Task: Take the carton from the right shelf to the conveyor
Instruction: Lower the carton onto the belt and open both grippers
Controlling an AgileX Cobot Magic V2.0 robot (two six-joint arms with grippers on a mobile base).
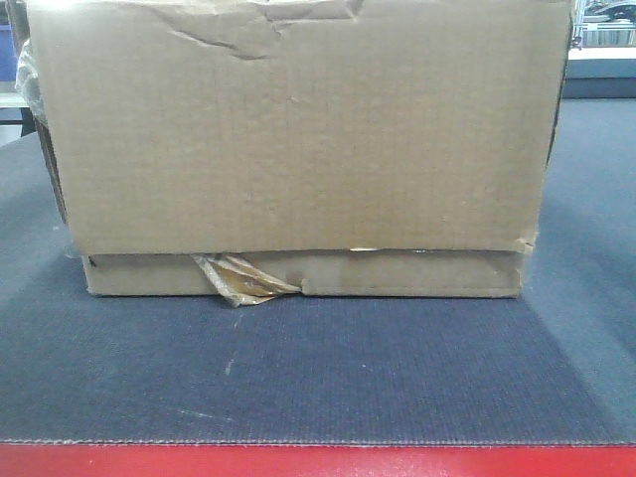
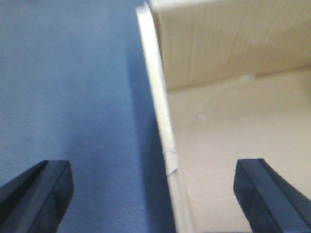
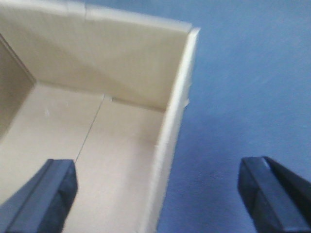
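Observation:
The carton (image 1: 298,149), a wide brown cardboard box with creased dents and a wad of tan tape (image 1: 240,280) at its base strip, rests on the conveyor (image 1: 298,378), a dark woven belt. My left gripper (image 2: 153,198) is open and straddles the carton's left wall (image 2: 159,107): one finger over the belt, the other over the box's inside. My right gripper (image 3: 159,194) is open too and straddles the right wall (image 3: 176,107) near a corner, with one finger over the carton's floor (image 3: 97,160). Neither finger pair touches the cardboard. The right shelf is out of view.
A bright red edge strip (image 1: 318,462) borders the belt's near side. Belt surface stretches to the left and right of the carton. Blurred background structures (image 1: 601,40) show at the top right, and a bit of blue (image 1: 5,45) at the top left.

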